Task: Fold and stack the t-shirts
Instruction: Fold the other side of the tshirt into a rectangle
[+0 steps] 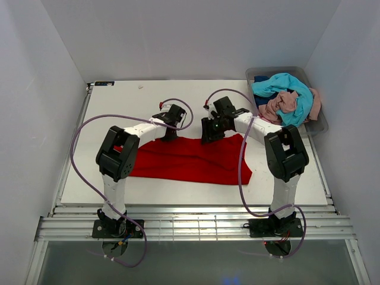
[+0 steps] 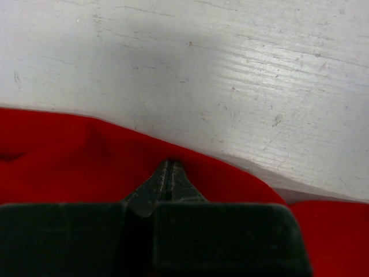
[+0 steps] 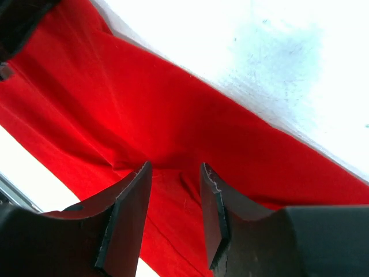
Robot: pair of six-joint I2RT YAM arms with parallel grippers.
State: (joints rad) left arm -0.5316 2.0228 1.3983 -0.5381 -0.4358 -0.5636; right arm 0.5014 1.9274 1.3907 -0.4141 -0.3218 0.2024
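left jaws: pressed together, pinching red t-shirt (image 2: 69, 167) far edge | right jaws: part-spread, tips on same shirt

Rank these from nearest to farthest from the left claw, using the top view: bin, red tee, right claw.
1. red tee: pinched in the left claw.
2. right claw: just right, over the same tee.
3. bin: far right corner.
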